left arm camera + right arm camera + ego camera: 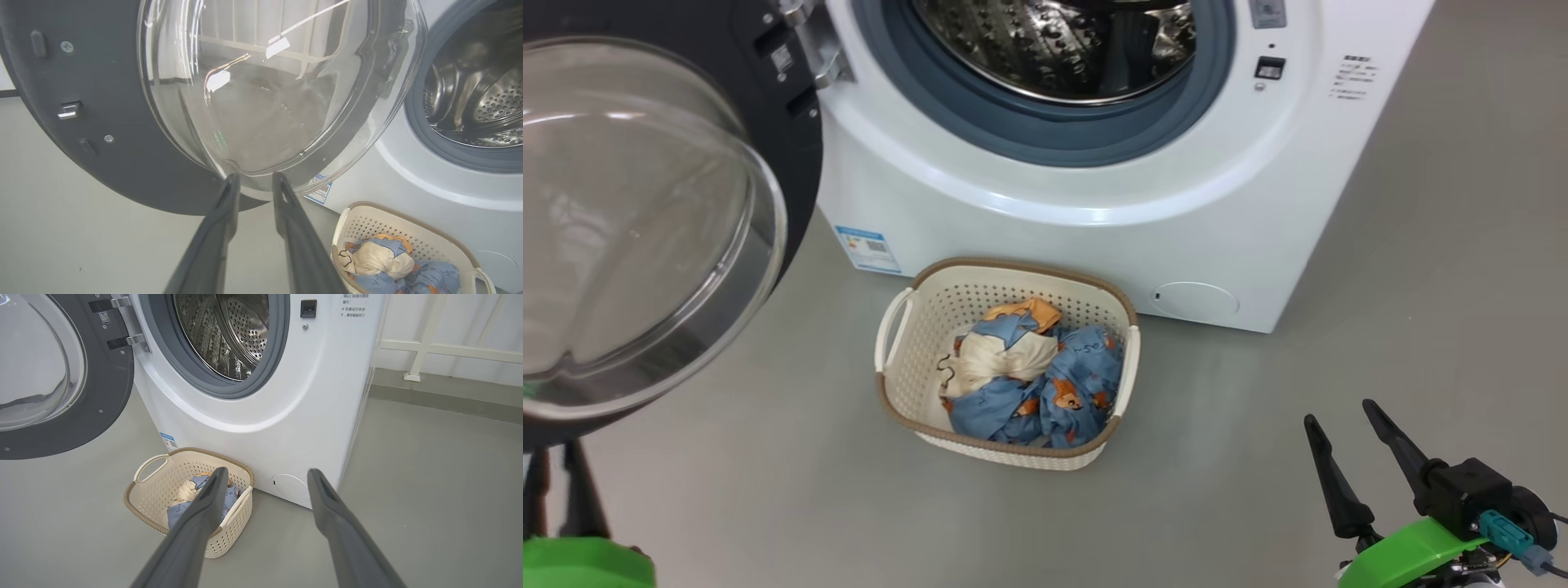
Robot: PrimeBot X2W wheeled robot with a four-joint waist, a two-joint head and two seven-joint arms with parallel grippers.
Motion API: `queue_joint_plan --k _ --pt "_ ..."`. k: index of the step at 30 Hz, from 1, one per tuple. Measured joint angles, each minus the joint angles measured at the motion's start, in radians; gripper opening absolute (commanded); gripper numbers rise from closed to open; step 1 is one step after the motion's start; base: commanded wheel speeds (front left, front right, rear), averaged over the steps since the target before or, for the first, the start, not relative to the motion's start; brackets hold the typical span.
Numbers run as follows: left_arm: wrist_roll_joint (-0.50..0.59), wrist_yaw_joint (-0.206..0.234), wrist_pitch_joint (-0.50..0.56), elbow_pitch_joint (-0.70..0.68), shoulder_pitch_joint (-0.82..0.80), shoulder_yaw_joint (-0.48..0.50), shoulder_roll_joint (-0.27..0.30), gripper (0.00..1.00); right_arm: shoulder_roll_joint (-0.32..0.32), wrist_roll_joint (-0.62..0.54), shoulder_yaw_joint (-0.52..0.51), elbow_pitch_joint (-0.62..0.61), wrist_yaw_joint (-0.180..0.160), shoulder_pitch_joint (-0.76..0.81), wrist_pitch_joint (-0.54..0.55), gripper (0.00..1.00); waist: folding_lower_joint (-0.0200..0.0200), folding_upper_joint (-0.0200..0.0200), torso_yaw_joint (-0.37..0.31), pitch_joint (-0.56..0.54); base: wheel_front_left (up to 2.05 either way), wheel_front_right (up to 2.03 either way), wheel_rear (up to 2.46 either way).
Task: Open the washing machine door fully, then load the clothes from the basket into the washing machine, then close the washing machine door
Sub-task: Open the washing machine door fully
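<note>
**Operator:** Tools first?

**Inspector:** Your left tool has its fingers a narrow gap apart with nothing between them. The tips sit at the lower edge of the glass bowl of the washing machine door. I cannot tell whether they touch it. Your right tool is spread wide and empty over the floor.

**Operator:** And the load?

**Inspector:** The clothes lie heaped in the basket. It stands on the floor just in front of the washing machine, between your two tools and well apart from the right one. The door is swung out to your left, inner face toward you, and the drum is open to view.

**Operator:** Arm pose?

**Inspector:** Both tools are held low at the bottom corners of the head view, fingers pointing forward. In the right wrist view, your right fingers aim at the machine's lower front, near the round cover beside the basket.
</note>
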Motion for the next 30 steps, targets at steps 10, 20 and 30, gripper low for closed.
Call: queue_joint_plan --k 10,20,30 --pt "-0.067 0.000 0.000 -0.113 0.088 -0.175 0.007 1.00 -0.001 0.001 -0.001 -0.005 0.000 0.000 0.000 1.00 0.0000 0.0000 -0.074 -0.009 0.00 0.00 0.00" --pt "-0.093 0.000 0.000 -0.194 0.115 -0.330 0.039 1.00 0.000 0.009 -0.029 -0.015 0.000 -0.001 0.000 1.00 0.0000 0.0000 -0.152 0.000 0.00 0.00 0.00" --pt "-0.135 0.000 0.000 -0.241 0.134 -0.405 0.054 1.00 0.005 0.009 -0.060 -0.026 0.000 -0.001 0.000 1.00 0.0000 0.0000 -0.222 0.003 0.00 0.00 0.00"
